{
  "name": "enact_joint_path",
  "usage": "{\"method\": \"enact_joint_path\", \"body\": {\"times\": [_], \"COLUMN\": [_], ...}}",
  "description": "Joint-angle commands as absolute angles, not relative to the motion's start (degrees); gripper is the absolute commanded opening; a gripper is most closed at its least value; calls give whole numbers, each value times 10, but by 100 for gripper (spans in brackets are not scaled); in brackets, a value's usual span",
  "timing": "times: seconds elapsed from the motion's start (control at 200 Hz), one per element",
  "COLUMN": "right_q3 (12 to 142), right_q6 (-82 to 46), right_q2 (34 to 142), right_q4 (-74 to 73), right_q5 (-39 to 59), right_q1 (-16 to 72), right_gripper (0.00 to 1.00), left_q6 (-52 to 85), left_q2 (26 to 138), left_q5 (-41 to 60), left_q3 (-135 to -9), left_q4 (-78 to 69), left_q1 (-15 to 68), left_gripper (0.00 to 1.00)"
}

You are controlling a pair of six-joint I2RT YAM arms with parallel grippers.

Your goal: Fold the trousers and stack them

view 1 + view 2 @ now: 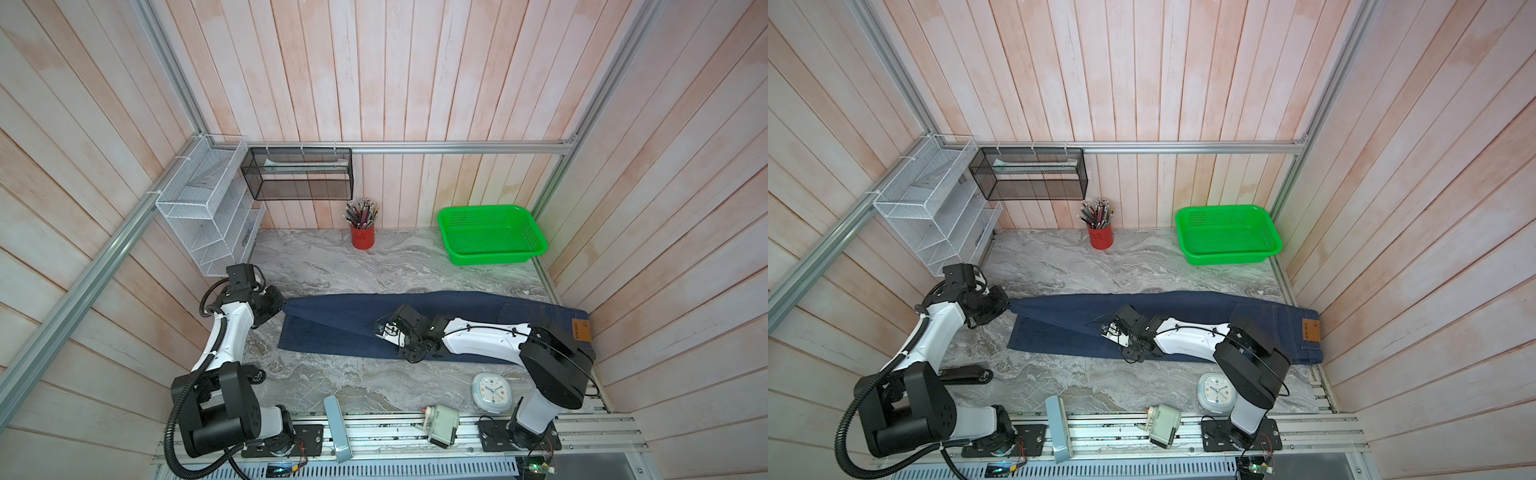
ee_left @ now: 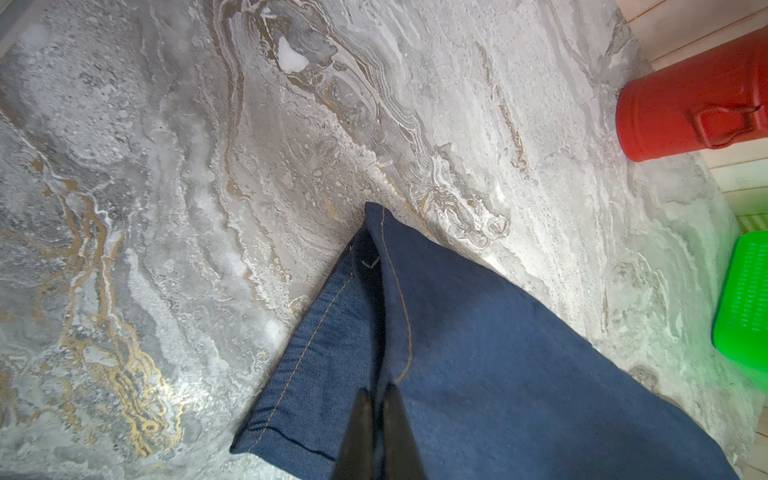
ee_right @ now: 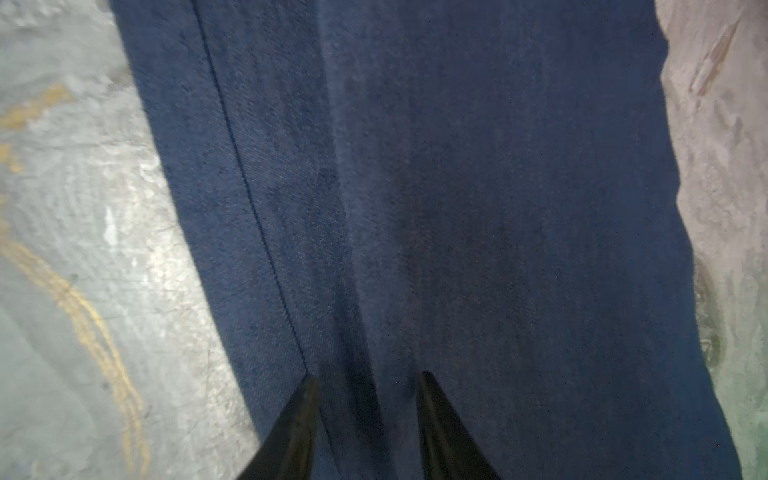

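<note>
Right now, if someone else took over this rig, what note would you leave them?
Left pincer: shut on the trousers at one leg's hem.
Right pincer: open, over the mid-leg cloth, holding nothing.
Trousers: stretched along the table, waist on the right arm's side, legs overlapping but splayed at the hems.
Done: halved lengthwise, roughly.
To do: line up hems, fold across, stack.

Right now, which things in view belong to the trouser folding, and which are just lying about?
In the job: trousers; left end effector, shut on a leg hem; right end effector, open over the legs.
Lying about: red pencil cup, green basket, clock, white wire rack, black mesh shelf.
</note>
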State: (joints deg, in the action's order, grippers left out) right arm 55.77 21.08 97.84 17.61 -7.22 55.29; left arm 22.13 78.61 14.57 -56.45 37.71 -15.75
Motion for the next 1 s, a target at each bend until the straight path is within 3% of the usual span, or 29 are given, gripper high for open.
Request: {"method": "enact_joint_path", "body": {"times": [0.0, 0.175, 0.435, 0.595, 0.67, 0.99], "right_q3": [560, 552, 541, 543, 542, 547], "right_q6": [214, 228, 236, 232, 232, 216], "right_q2": [985, 990, 985, 967, 956, 906], "right_q4": [155, 144, 146, 161, 171, 236], "right_q5": [-125, -176, -172, -147, -137, -111], "right_q1": [545, 541, 540, 541, 546, 567], "right_gripper": [39, 35, 33, 11, 6, 0], "left_q6": [221, 221, 221, 219, 219, 217], "left_q2": [779, 779, 783, 786, 786, 749], "left_q5": [147, 146, 148, 141, 137, 117], "left_q3": [-587, -587, -598, -599, -590, -550], "left_q4": [385, 388, 388, 390, 389, 384], "left_q1": [-161, -162, -162, -162, -163, -163], "left_gripper": [0, 0, 0, 0, 0, 0]}}
